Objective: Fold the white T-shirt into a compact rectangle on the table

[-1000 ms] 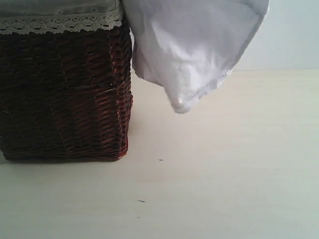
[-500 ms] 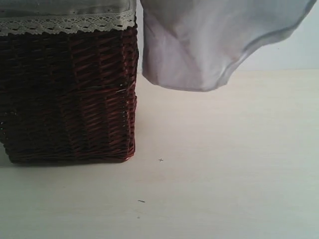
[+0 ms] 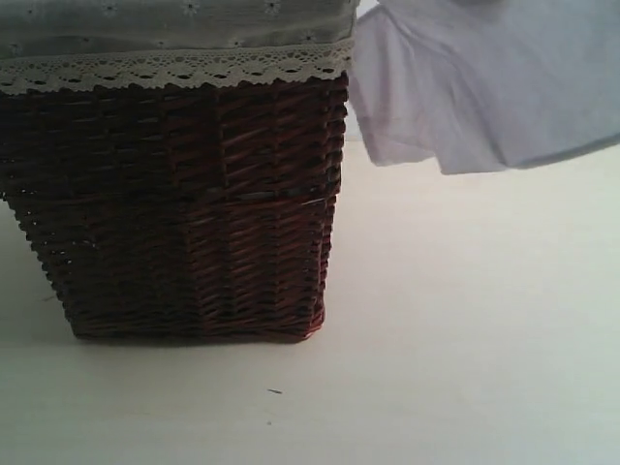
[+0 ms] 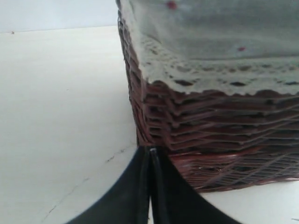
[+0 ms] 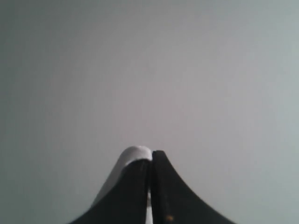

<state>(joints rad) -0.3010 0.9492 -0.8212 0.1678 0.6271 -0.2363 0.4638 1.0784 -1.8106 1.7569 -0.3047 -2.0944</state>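
Fingers (image 4: 133, 191) of my left gripper (image 4: 149, 150) are pressed flat together with nothing between them. The tips sit just beside the dark wicker basket (image 4: 219, 154) and well above the table (image 4: 60, 116). On my right gripper (image 5: 150, 157) the fingers (image 5: 168, 191) are squeezed together as well. A small nub of white cloth shows at one tip, so I read that as a pinch on the white T-shirt (image 3: 504, 87). That wrist faces only a blank pale background, which suggests to me the arm is raised.

In the exterior view the shirt hangs in the air beside the basket's lace-trimmed liner (image 3: 174, 39). Its lowest fold is clear of the table and its top is out of frame. It looks light, thin and limp, so I expect it to droop and bunch from a single pinch and slide easily on the smooth tabletop. I would want a second hold on a hem corner or shoulder seam so it spreads flat when lowered. Neither the lettering nor the collar is visible to me.
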